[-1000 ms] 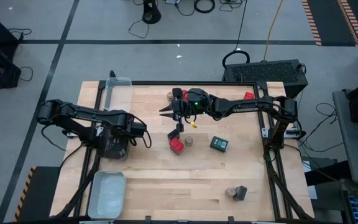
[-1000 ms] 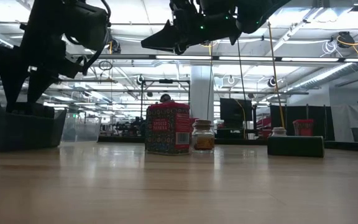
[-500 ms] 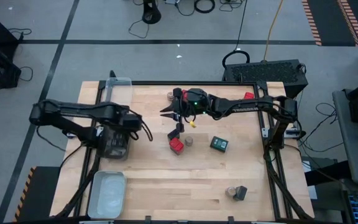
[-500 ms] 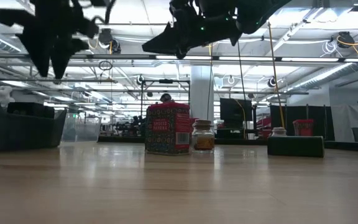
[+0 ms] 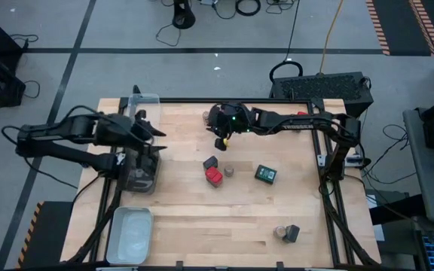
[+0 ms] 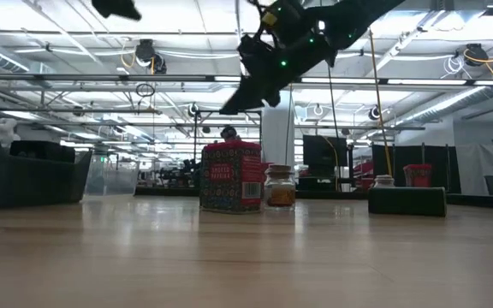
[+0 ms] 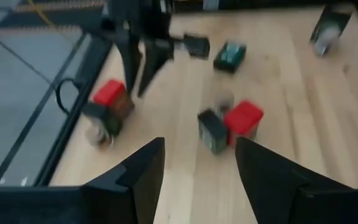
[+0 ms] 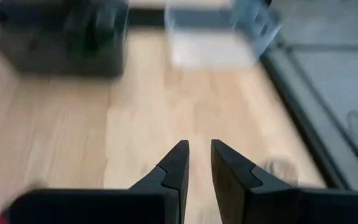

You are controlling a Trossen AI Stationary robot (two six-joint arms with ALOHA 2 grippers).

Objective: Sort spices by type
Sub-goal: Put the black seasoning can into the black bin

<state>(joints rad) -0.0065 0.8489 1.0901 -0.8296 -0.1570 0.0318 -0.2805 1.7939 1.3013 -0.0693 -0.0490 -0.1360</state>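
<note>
— Tool check first: how do we stand on the left?

— Our left tool (image 5: 153, 129) hangs above the dark tray (image 5: 140, 175) at the left side of the bench (image 5: 202, 218), fingers (image 7: 138, 171) spread apart, nothing between them.

— And the right tool (image 5: 218, 141)?

— We have it high over the back middle of the bench, fingers (image 8: 176, 165) nearly together and empty.

— Where are the spices?

— We see a red tin (image 5: 214, 177) mid-bench with a dark tin (image 5: 209, 162) touching it and a small jar (image 5: 230, 170) just beside. A green-black tin (image 5: 265, 174) lies to their right. Near the front edge, a jar (image 5: 279, 232) sits against another dark tin (image 5: 291, 233). At the back, one jar (image 5: 206, 117) and a red tin (image 5: 301, 116).
</note>
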